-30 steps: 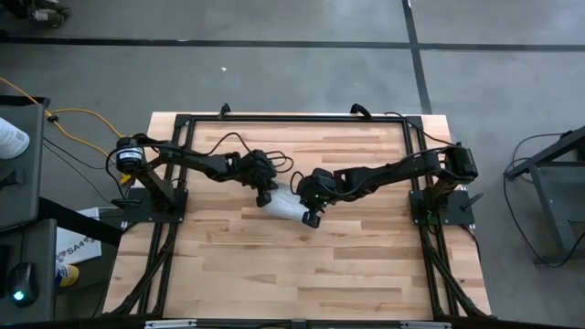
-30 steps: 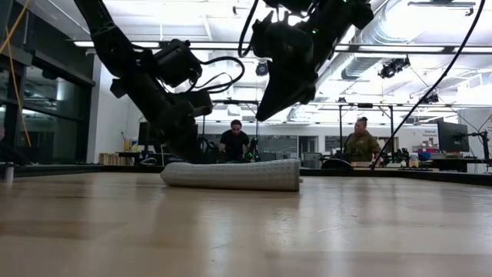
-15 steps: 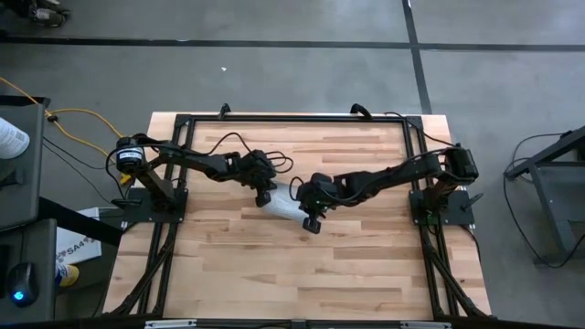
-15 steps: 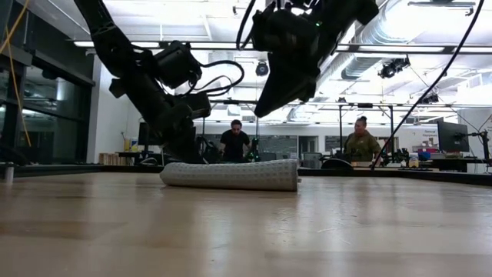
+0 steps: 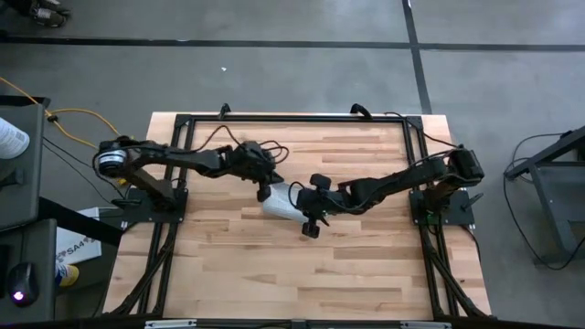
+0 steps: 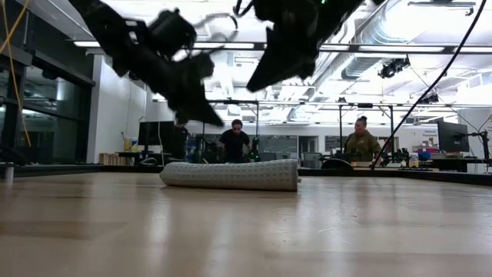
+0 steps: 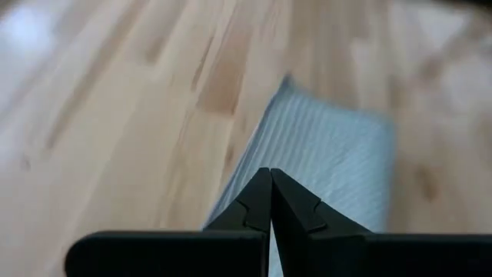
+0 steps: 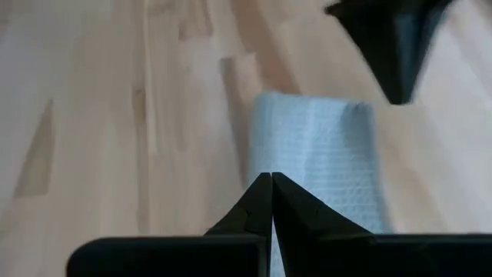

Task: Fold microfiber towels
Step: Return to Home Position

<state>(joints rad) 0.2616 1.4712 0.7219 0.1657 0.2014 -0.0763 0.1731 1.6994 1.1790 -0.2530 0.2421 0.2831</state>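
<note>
The microfiber towel (image 5: pixel 285 203) is a light grey-blue ribbed cloth, folded into a thick narrow bundle. It lies flat on the wooden table near its middle and shows side-on in the low view (image 6: pixel 231 175). My left gripper (image 5: pixel 264 194) is shut and hangs in the air above the towel's left end (image 7: pixel 270 173). My right gripper (image 5: pixel 310 222) is shut too. It hovers higher up (image 6: pixel 255 86) over the towel's right end (image 8: pixel 271 177). Neither gripper touches the cloth (image 8: pixel 319 146).
A black frame rail (image 5: pixel 292 117) runs round the table's edges, with the arm bases at left (image 5: pixel 146 196) and right (image 5: pixel 443 201). Bare wood (image 5: pixel 302 274) lies between the towel and the near edge. People (image 6: pixel 234 142) stand in the room behind.
My left gripper has risen from the towel's left end and now hangs clear above it. My right gripper has gone a little toward the near edge and up. Both have stayed shut. The towel has kept its place and shape.
</note>
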